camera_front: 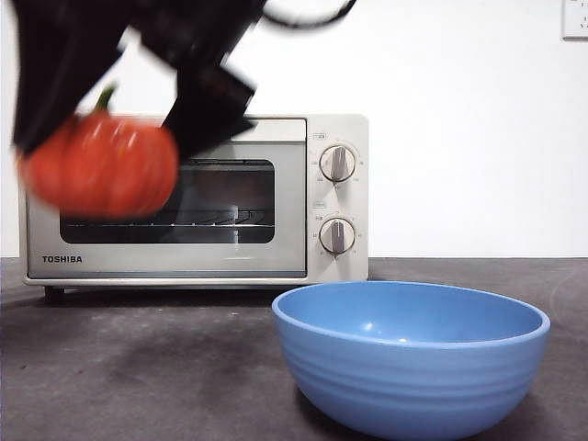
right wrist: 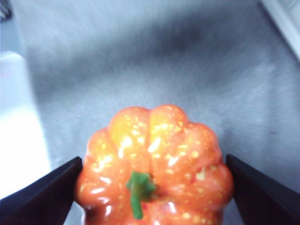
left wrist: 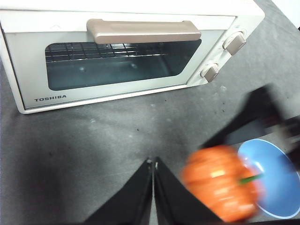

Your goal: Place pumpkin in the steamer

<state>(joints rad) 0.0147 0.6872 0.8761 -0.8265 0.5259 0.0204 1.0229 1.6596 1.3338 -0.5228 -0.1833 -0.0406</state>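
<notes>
- Blue and ribbed, the bowl (camera_front: 411, 356) sits nearest on the dark bench (camera_front: 138, 367), low and wide; it is where the pumpkin is to go and stands in front of the oven's knob side.
- Above the bench, raised clear of the surface, the pumpkin (camera_front: 99, 165) hangs in the right end effector (right wrist: 152, 176), whose two black jaws press against its flanks, stem (right wrist: 137, 191) pointing towards the wrist camera. Held by the sides like that, I judge it can go in without tipping.
- Blur on the pumpkin and arm in the front view suggests the carry is under way.
- Hovering nearby, the left end effector (left wrist: 153, 180) has its jaws pressed together on nothing; it seems to be waiting.
- Farthest back stands the cream toaster oven (camera_front: 303, 184), TOSHIBA on its front, door closed with the bar handle (left wrist: 143, 32) untouched and the wire rack (left wrist: 117, 50) visible through the glass.
- The door can stay shut; setting the pumpkin in the bowl looks like the next need.
</notes>
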